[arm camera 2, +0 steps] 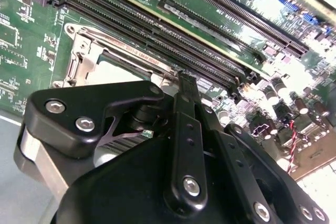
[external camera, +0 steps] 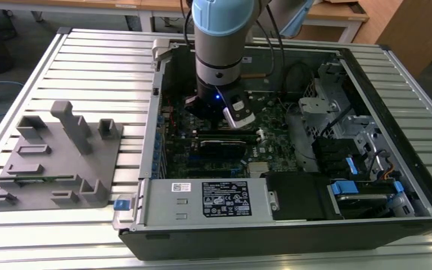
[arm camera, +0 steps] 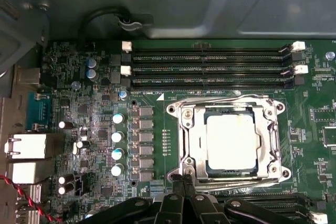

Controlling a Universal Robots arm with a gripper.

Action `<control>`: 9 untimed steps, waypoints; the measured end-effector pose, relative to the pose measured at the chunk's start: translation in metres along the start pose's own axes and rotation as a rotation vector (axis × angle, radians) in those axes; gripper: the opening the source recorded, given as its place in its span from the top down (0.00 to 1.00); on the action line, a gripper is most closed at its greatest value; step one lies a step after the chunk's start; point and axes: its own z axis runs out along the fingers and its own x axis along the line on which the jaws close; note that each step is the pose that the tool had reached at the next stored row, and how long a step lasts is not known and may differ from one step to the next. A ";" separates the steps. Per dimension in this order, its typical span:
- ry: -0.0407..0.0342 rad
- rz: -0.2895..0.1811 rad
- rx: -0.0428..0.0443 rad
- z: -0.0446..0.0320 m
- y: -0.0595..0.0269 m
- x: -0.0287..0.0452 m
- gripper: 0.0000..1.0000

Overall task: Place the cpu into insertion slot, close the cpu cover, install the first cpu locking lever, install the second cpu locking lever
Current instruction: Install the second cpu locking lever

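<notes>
- Exterior view: the gripper (external camera: 235,115) is seen lowered inside the open computer case (external camera: 396,73).
- First wrist view: the cpu (arm camera: 231,141) is seated in the insertion slot (arm camera: 185,145), framed by the cpu cover (arm camera: 265,145).
- Second wrist view: the fingers (arm camera 2: 185,109) are pressed together, clenched on nothing, beside the socket.

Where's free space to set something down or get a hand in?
Free: the slatted table beyond the grey fixture, and along the exterior view's left of the computer case. Crowded: inside the case, with the end effector over the cpu.
</notes>
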 end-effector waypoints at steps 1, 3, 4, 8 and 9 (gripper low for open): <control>0.0000 0.000 -0.0002 0.0002 -0.0001 0.0000 0.90; 0.0001 0.000 -0.0002 0.0008 -0.0003 0.0001 0.90; 0.0002 0.000 -0.0001 0.0011 -0.0004 0.0002 0.90; 0.0004 0.000 0.0002 0.0024 -0.0009 0.0011 0.90; 0.0004 0.000 0.0001 0.0027 -0.0010 0.0012 0.90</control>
